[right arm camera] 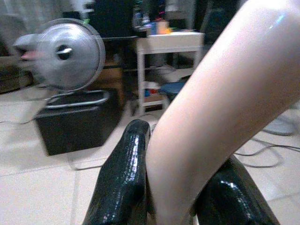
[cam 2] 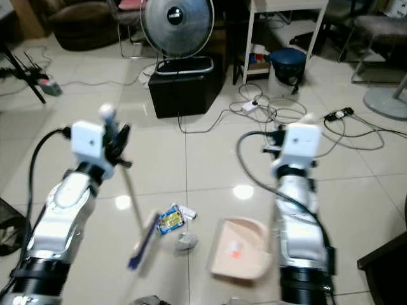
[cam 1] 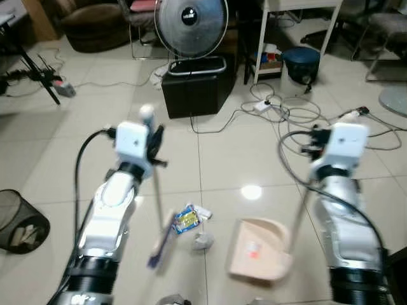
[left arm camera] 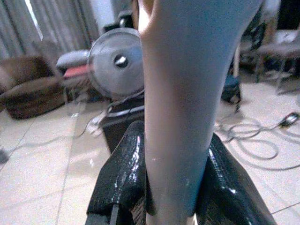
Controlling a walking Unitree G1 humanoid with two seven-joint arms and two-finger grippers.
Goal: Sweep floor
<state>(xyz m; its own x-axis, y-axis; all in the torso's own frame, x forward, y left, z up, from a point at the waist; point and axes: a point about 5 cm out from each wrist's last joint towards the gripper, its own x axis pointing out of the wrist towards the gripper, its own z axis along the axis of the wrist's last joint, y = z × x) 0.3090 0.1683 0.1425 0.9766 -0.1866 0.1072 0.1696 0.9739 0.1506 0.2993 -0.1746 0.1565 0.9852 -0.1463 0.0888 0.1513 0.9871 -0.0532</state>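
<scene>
My left gripper (cam 1: pixel 154 149) is shut on the pale broom handle (left arm camera: pixel 180 93), which slants down to a blue brush head (cam 1: pixel 161 245) on the tiles. My right gripper (right arm camera: pixel 183 150) is shut on the beige dustpan handle (right arm camera: pixel 220 93). The beige dustpan (cam 1: pixel 259 249) rests on the floor between my arms, its mouth facing the brush. A yellow and blue wrapper (cam 1: pixel 186 219) and a crumpled grey scrap (cam 1: pixel 203 240) lie between the brush head and the dustpan.
A black box (cam 1: pixel 194 86) with a fan (cam 1: pixel 191 25) stands ahead. Loose cables (cam 1: pixel 299 114) and a power strip (cam 1: pixel 262 106) sprawl to the right of it. A black mesh bin (cam 1: pixel 19 222) sits at the left, a blue bin (cam 1: pixel 301 63) under a white table (cam 1: pixel 299 9).
</scene>
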